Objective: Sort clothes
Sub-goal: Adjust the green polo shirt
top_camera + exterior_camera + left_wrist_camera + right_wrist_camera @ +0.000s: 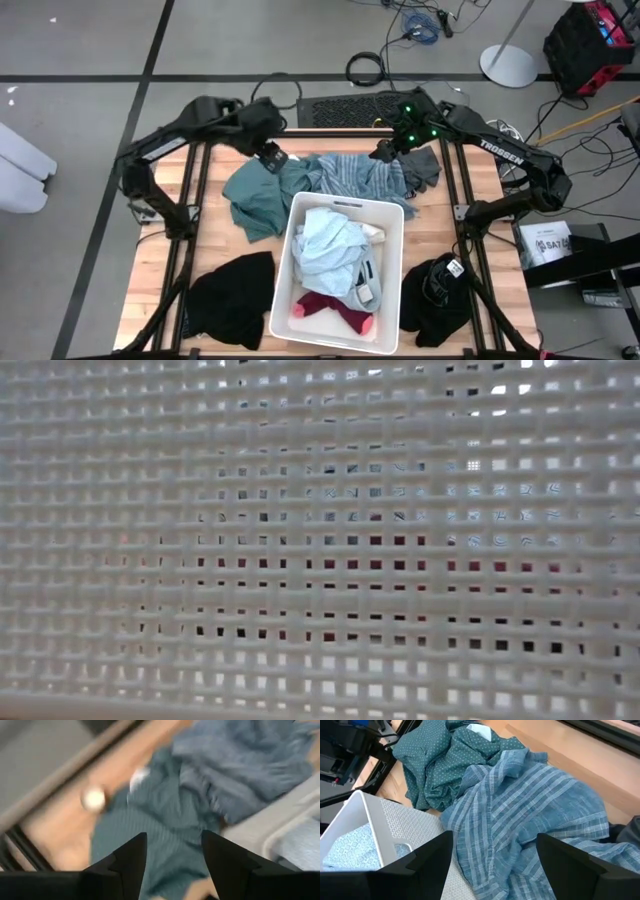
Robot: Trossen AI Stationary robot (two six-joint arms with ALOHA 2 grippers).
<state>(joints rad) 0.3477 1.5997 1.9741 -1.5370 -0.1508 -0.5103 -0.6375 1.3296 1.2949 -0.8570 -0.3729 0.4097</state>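
A teal garment [258,196] lies on the table at the far left of the white bin [395,215]; it also shows in the left wrist view [165,825] and right wrist view [440,755]. A blue-white striped garment [355,175] lies beside it, beyond the bin's far rim, also in the right wrist view [540,815]. A dark grey garment [425,168] lies to its right. Black garments lie near left [232,295] and near right [435,295]. The bin holds a light blue garment [325,245] and a magenta sock [330,305]. My left gripper [172,865] is open above the teal garment. My right gripper [492,865] is open above the striped garment.
The bin's mesh wall [320,540] fills the low view. Black frame rails [190,210] run along the table's left and right sides. Bare wood [150,270] shows at the near left. A vent grille [345,108] and cables lie beyond the far edge.
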